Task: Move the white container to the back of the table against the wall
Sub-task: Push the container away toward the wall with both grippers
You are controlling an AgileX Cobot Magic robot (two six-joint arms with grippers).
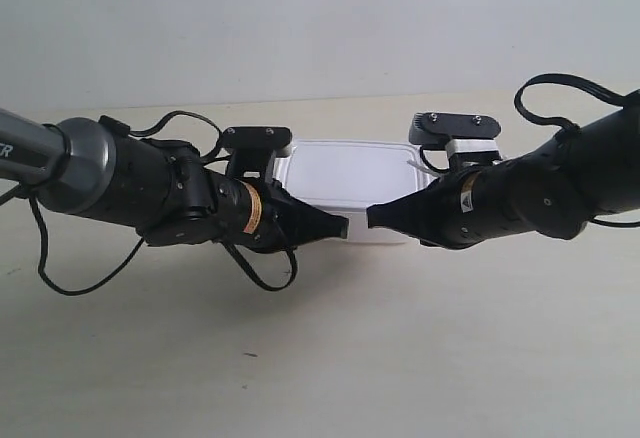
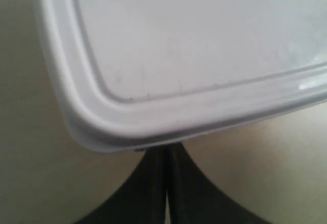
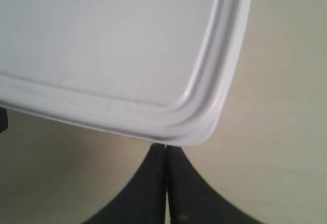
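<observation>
The white container [image 1: 350, 180] lies on the cream table [image 1: 330, 358], a short way in front of the pale wall [image 1: 320, 18]. In the exterior view two dark arms point tip toward tip at its near side. The gripper [image 1: 343, 226] of the arm at the exterior view's left and the gripper [image 1: 372, 217] of the arm at its right are both shut and hold nothing. The left wrist view shows the container's lid [image 2: 194, 55], with my left gripper [image 2: 167, 150] shut and its tips under a rounded corner's rim. My right gripper [image 3: 166, 146] is shut too, tips at another corner of the lid [image 3: 112, 40].
Loose black cables [image 1: 265, 273] hang from the arm at the exterior view's left, down to the table. A strip of bare table [image 1: 330, 118] lies between the container and the wall. A tiny dark speck [image 1: 250, 354] marks the table in front.
</observation>
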